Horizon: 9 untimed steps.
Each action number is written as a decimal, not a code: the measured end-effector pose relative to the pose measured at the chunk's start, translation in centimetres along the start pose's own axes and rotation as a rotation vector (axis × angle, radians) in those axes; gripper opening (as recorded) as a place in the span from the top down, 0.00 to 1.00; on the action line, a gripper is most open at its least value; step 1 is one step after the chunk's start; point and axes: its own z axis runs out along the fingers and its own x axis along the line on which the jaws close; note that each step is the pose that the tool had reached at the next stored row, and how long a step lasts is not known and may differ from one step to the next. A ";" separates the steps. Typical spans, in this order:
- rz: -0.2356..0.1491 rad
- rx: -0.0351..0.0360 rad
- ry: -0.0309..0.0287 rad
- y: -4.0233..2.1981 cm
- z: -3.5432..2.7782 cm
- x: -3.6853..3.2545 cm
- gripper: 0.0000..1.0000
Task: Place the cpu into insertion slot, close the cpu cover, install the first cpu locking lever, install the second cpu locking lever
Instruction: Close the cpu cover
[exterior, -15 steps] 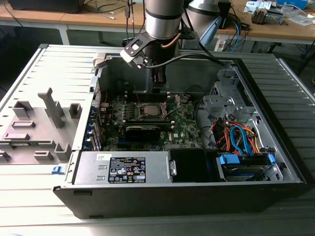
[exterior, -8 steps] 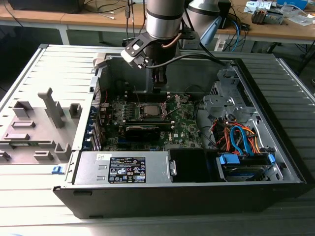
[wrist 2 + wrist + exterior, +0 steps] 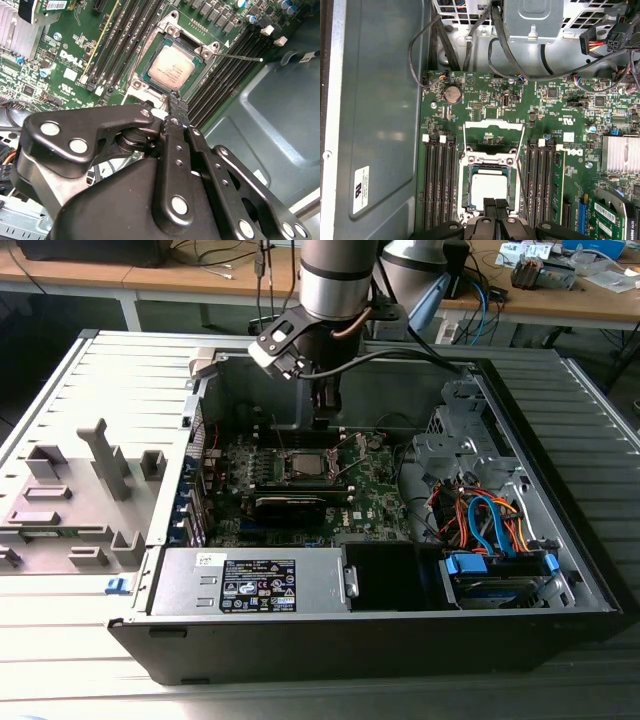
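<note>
Silver cpu (image 3: 171,69) sits framed by insertion slot (image 3: 192,45), gripper (image 3: 325,420) approx 1 o'clock of it in exterior view, fingers pressed together, empty.

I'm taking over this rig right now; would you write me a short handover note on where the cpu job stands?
Gripper: shut, nothing seen in it, poised over one edge of the cpu.
Cpu: lies in the insertion slot, silver top up.
Cpu cover: looks swung open beside the slot, with the board visible through its window.
Done: cpu placed.
Left: closing the cover and both locking levers; one thin lever rod sticks out, apparently unlatched.
</note>
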 end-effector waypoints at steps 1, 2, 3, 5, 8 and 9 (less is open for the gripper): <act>0.000 0.0000 -0.0001 0.03 0.00 0.00 0.89; 0.000 0.0000 0.0000 0.10 0.00 0.00 0.89; 0.000 0.0000 -0.0001 0.15 0.00 -0.01 0.89; 0.000 0.0000 -0.0001 0.26 0.00 -0.01 0.89; 0.000 -0.0001 0.0000 0.37 0.01 -0.02 0.89; 0.000 -0.0001 0.0001 0.40 0.01 -0.02 0.89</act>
